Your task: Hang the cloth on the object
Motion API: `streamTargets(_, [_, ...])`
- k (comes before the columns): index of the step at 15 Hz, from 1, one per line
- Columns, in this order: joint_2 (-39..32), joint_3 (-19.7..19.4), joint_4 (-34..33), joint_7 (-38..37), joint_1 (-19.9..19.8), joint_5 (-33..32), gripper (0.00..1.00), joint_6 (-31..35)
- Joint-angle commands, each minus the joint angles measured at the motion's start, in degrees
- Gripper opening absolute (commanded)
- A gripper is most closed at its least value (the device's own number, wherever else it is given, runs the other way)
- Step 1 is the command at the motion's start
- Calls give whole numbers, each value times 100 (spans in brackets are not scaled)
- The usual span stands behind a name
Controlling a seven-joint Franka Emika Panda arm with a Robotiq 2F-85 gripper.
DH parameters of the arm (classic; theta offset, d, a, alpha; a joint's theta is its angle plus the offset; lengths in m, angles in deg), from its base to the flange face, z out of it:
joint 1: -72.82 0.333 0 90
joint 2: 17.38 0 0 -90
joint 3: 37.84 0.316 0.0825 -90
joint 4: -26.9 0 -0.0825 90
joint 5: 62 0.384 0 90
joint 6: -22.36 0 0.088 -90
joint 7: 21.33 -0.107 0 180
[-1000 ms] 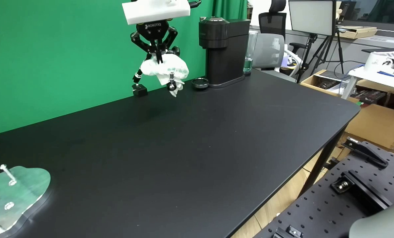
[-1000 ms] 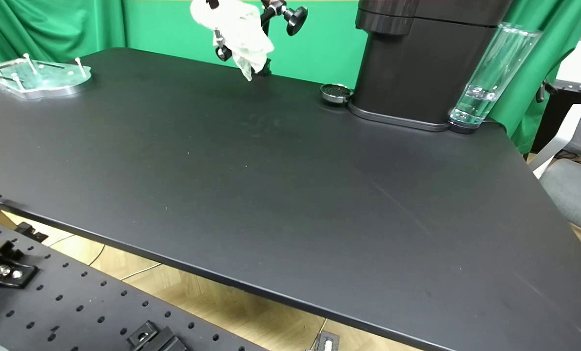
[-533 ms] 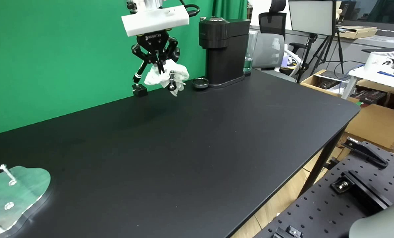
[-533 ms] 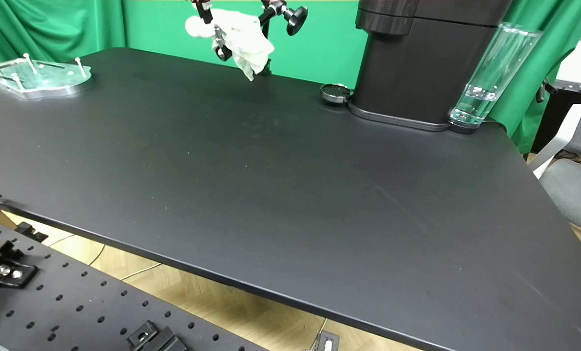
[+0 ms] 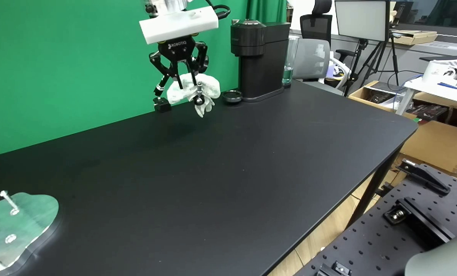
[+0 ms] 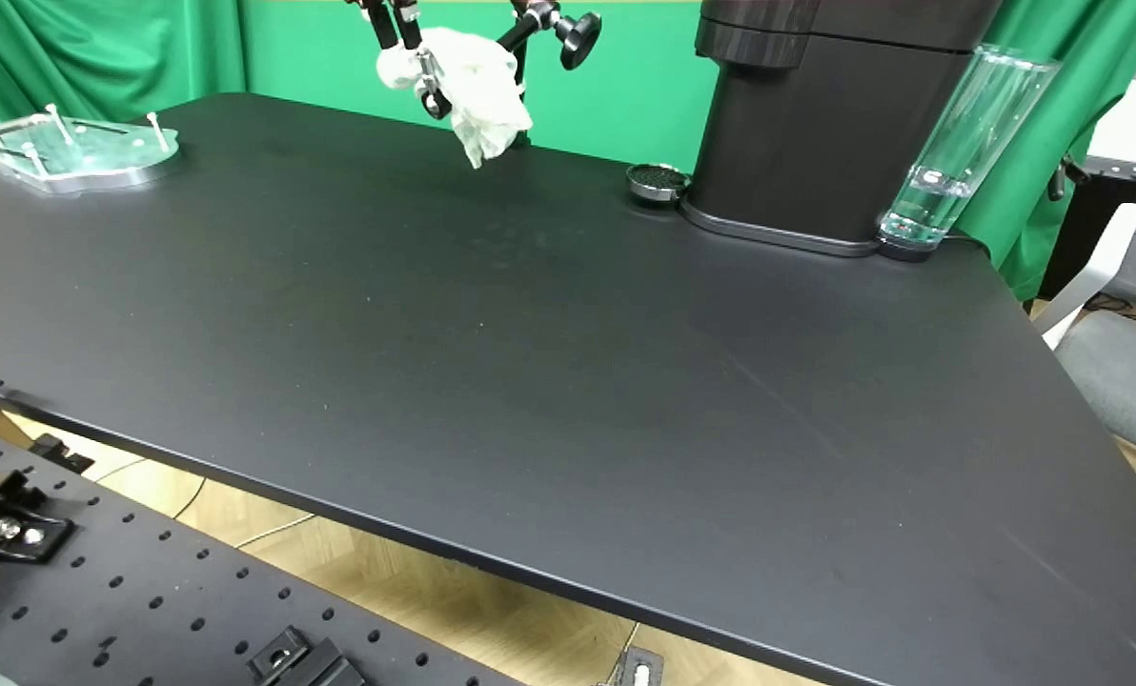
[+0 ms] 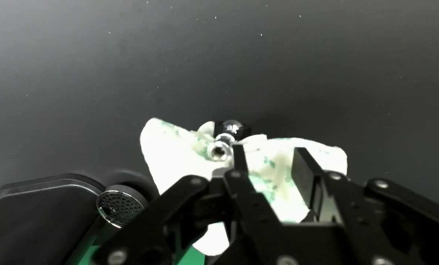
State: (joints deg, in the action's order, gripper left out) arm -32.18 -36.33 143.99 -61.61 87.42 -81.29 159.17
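Observation:
The white cloth point(image 5: 210, 85), with green marks in the wrist view, is draped bunched over the object's arm in both exterior views, its lower end hanging free above the table. The object is a thin black stand point(image 5: 162, 104). Its metal end point(image 7: 219, 151) pokes out past the cloth, while most of its arm is covered. My gripper point(image 5: 188, 85) points down just above the cloth. In the wrist view the gripper point(image 7: 270, 149) is open, its fingers point(image 7: 303, 173) apart with the cloth point(image 7: 177, 158) below. Whether a fingertip still touches fabric I cannot tell.
A tall black machine point(image 5: 261, 61) with a clear water tank point(image 6: 959, 152) stands beside the stand. At its foot lies a small round metal dish point(image 6: 658, 183). A clear greenish plate with upright pegs point(image 6: 77, 152) rests on the black table point(image 5: 213, 172). Green curtain hangs behind.
The gripper came down toward the stand with the cloth, then its fingers parted. The cloth stays on the arm, its lower end sagging a little further.

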Motion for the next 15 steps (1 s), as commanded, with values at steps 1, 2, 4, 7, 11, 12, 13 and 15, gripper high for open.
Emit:
streamTargets(1, [84,15,-264,-43,32,-102,69,-279])
streamTargets(2, [102,19,-302,-50,40,-120,77,-291])
streamTargets(4, [144,23,-367,-82,58,-180,89,-324])
streamTargets(7, [226,45,-376,-62,50,-218,100,-392])
streamTargets(11, [527,44,12,110,-44,-335,100,-329])
streamTargets(12, [590,42,123,160,-79,-346,100,-273])
streamTargets(13, [655,28,264,230,-131,-348,100,-214])
streamTargets(15, [734,5,490,402,-285,-206,100,-113])
